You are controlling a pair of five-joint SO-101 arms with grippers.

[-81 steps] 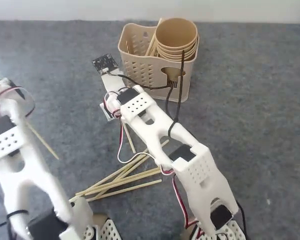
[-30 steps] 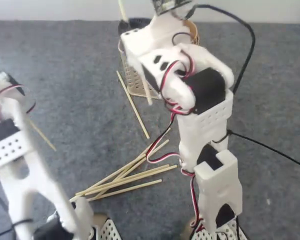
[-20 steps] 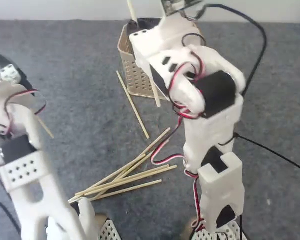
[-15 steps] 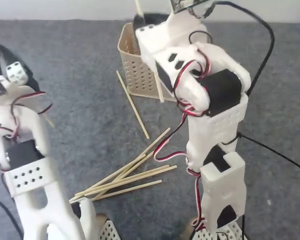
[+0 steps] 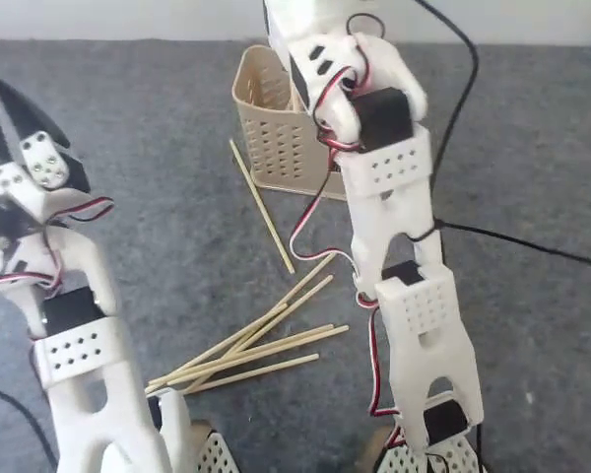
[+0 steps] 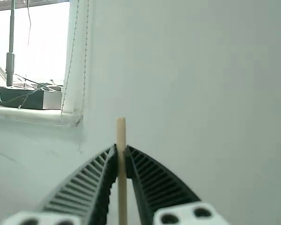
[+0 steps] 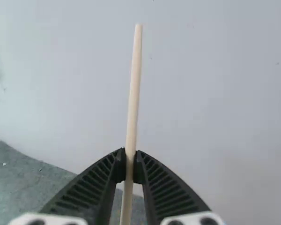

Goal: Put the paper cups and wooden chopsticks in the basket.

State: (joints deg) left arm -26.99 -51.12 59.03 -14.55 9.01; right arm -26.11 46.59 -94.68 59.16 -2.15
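The left gripper (image 6: pixel 121 151) has black ribbed fingers (image 6: pixel 91 180) around a tan chopstick (image 6: pixel 121 136); the right gripper (image 7: pixel 129 152) shows the same black ribbing around a cream chopstick (image 7: pixel 133 84), both against a whitish wall (image 6: pixel 201 70). Beneath them, the basket (image 5: pixel 276 148) is beige with rows of small holes, the loose chopsticks (image 5: pixel 246 350) light wood, the carpet (image 5: pixel 158 197) mottled grey.

The grey table (image 5: pixel 532 148) bears the basket (image 5: pixel 276 148) and loose chopsticks (image 5: pixel 256 348) (one lying apart).

White perforated arms (image 5: pixel 419 305), black servos (image 5: pixel 384 116), ribbed black fingers (image 7: pixel 93 183)
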